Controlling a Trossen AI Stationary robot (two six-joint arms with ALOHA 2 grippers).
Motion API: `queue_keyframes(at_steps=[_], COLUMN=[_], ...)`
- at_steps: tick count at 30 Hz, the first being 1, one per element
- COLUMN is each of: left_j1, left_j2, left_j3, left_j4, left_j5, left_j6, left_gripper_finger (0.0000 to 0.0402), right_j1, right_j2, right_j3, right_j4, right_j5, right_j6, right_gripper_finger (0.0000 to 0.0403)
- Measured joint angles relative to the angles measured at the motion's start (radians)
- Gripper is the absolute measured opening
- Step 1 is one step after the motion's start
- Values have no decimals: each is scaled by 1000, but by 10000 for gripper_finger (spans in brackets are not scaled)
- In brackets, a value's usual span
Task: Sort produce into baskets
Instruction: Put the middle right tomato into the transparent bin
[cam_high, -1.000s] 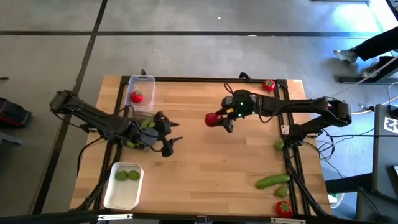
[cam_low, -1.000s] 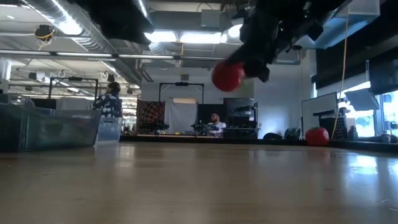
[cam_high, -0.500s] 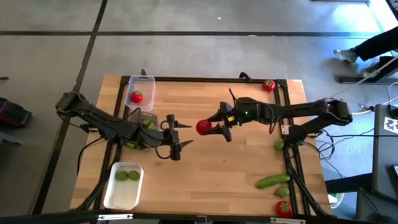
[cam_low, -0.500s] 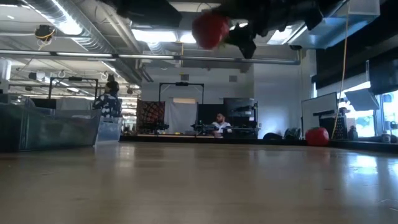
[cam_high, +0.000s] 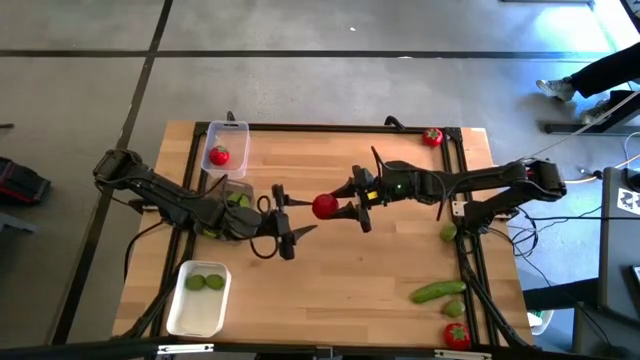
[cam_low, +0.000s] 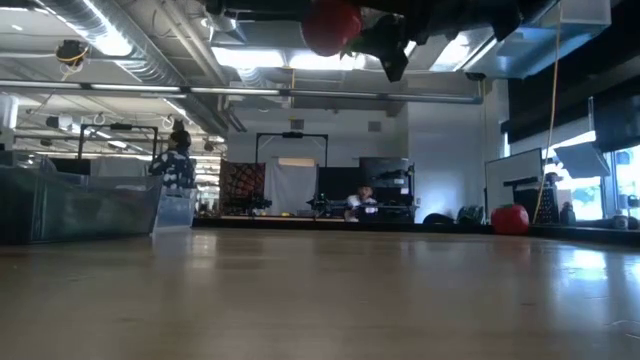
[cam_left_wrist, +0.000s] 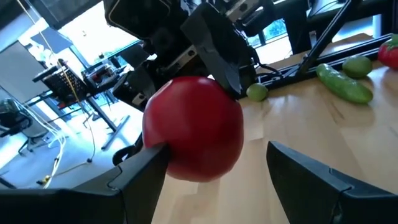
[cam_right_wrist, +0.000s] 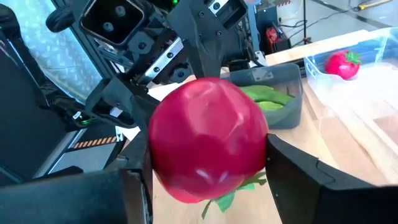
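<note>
Hanging tomato (cam_high: 324, 206) between both end effectors' fingers.

Glossy, smooth red tomato (cam_right_wrist: 208, 140) w/ faceted plastic sheen; pale wood-grain table (cam_high: 380, 260), matt, edged w/ black metal rail. Clear plastic bin (cam_high: 226, 146), opaque white bin (cam_high: 200, 298); smooth grey concrete floor (cam_high: 300, 80).

In the low view the tomato (cam_low: 332, 25) is cut by the top edge, and both grippers sit mostly out of frame. In the high view the left arm covers most of the middle bin (cam_high: 232, 192), so its contents cannot be counted. The person (cam_high: 590, 75) is cropped at the edge.
</note>
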Motion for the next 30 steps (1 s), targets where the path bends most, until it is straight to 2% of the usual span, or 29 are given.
queue_keyframes(at_steps=[8, 15, 23, 30], left_j1=[-3, 2, 1, 8], left_j2=[-1, 0, 1, 1], left_j3=[0, 0, 1, 1], left_j4=[-21, -23, -8, 22], left_j5=[10, -12, -43, -46], left_j6=[-119, -99, -108, -98], left_gripper_finger=[272, 274, 329, 368], right_j1=[0, 0, 0, 1], right_j2=[2, 2, 19, 73], right_j3=[-1, -1, 0, 1], right_j4=[-5, -6, 12, 107], right_j5=[4, 13, 31, -7], right_j6=[-18, -31, -47, -42], right_gripper_finger=[198, 198, 198, 198])
